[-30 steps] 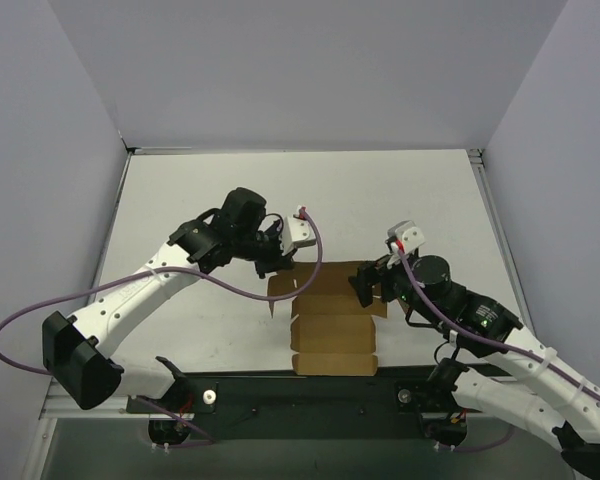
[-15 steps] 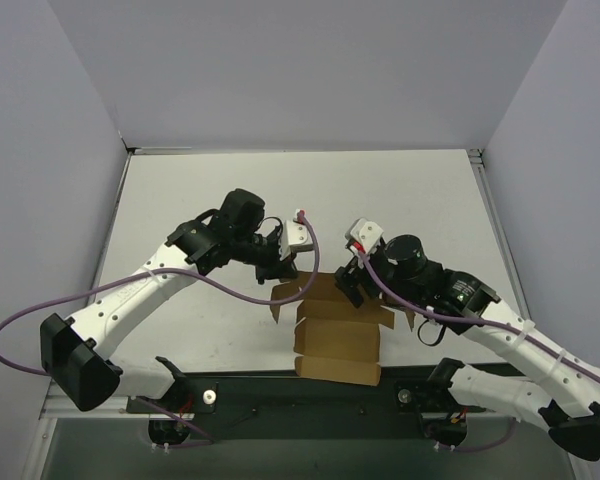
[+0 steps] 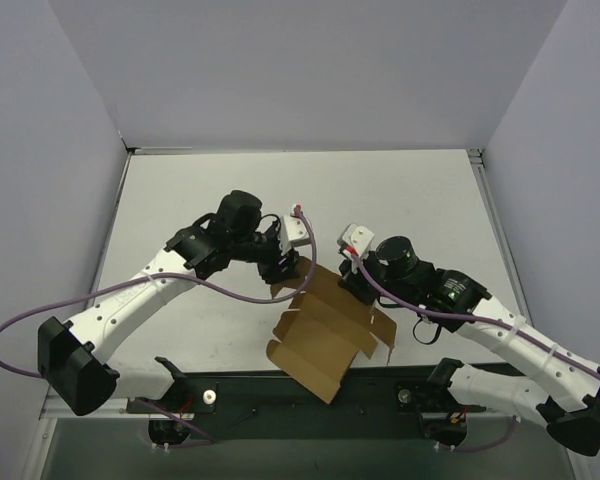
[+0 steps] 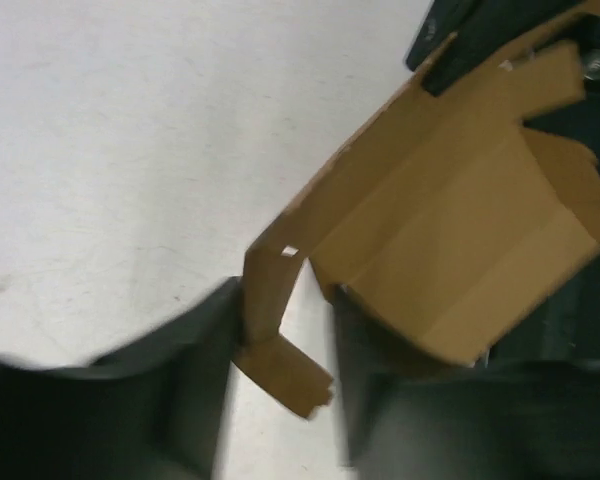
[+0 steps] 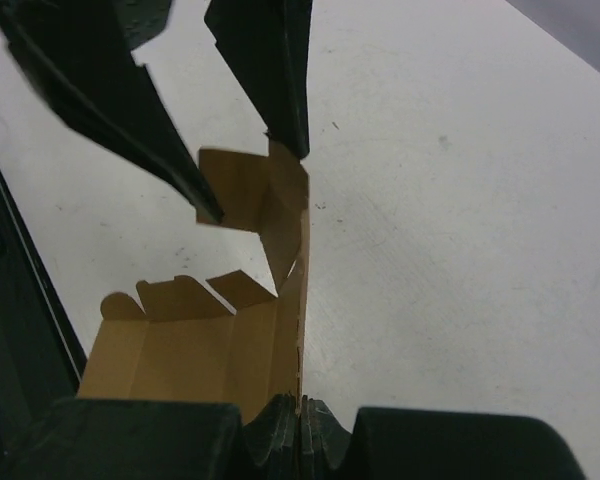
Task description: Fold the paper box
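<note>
The paper box (image 3: 325, 325) isn't really a box yet, just a plain brown die-cut cardboard sheet with crease lines and little tabs and notches along its edges. It's partly bent up: one long panel stands at an angle to the rest, so it makes a shallow L. From above it sits skewed and diagonal near the front of the surface (image 3: 230, 200), its near corner poking over the dark strip there. One far edge is pinched flat in the right gripper (image 5: 300, 415). A narrow folded tab at the far-left corner sits between the spread fingers of the left gripper (image 4: 280, 385); hard to say if it touches them.
</note>
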Available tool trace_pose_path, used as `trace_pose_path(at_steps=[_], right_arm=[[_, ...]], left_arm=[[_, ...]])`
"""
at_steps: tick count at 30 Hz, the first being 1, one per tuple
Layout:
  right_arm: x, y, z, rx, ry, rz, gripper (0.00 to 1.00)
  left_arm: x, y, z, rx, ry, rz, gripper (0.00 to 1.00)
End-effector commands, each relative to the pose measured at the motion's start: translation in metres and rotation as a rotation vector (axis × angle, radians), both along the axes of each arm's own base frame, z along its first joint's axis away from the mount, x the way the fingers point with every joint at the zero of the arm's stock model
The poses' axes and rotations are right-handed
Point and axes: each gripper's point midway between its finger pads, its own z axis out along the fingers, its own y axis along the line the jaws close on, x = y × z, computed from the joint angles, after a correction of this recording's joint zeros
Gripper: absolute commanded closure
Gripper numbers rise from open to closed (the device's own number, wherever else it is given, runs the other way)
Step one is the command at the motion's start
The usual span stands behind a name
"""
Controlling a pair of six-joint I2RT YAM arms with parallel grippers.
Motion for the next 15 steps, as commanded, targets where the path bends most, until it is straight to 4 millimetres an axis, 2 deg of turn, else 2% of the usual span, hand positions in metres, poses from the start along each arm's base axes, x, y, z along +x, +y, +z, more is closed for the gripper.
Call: trace_pose_path(at_steps=[1,2,4,6,7,9,10,12,13,14,15], right_arm=[[0.012,-0.022,-0.020,0.014,-0.002,-0.195,1.00],[0.015,-0.022,-0.019,0.038,-0.015,-0.214,1.00],[0.021,-0.031,-0.024,0.073,-0.023,-0.311,1.00],[0.026,-0.035,-0.034,0.103,-0.027,-0.374,1.00],[0.027,-0.037,-0.036,0.122,-0.025,-0.406,1.00],[0.032,-0.044,-0.043,0.132,-0.030,-0.474,1.00],[0.033,-0.045,-0.045,0.145,-0.021,-0.494,1.00],[0.035,-0.047,-0.051,0.155,-0.021,-0.524,1.00],[0.034,-0.048,-0.052,0.164,-0.017,-0.532,1.00],[0.034,-0.049,-0.052,0.170,-0.018,-0.539,1.00],[0.034,-0.051,-0.053,0.171,-0.018,-0.546,1.00]], left_arm=[[0.037,0.003,0.031,-0.109,-0.134,0.219,0.30],[0.047,0.005,0.040,-0.140,-0.181,0.268,0.27],[0.043,0.008,0.043,-0.199,-0.191,0.299,0.23],[0.040,0.006,0.064,-0.300,-0.233,0.307,0.22],[0.036,0.006,0.057,-0.322,-0.197,0.325,0.21],[0.034,0.001,0.061,-0.372,-0.180,0.346,0.21],[0.032,-0.003,0.056,-0.374,-0.140,0.364,0.21],[0.016,-0.020,0.041,-0.324,-0.099,0.332,0.21],[0.020,-0.023,0.026,-0.272,-0.096,0.374,0.21],[0.010,-0.033,0.016,-0.246,-0.081,0.355,0.22],[0.009,-0.037,-0.001,-0.213,-0.064,0.357,0.22]])
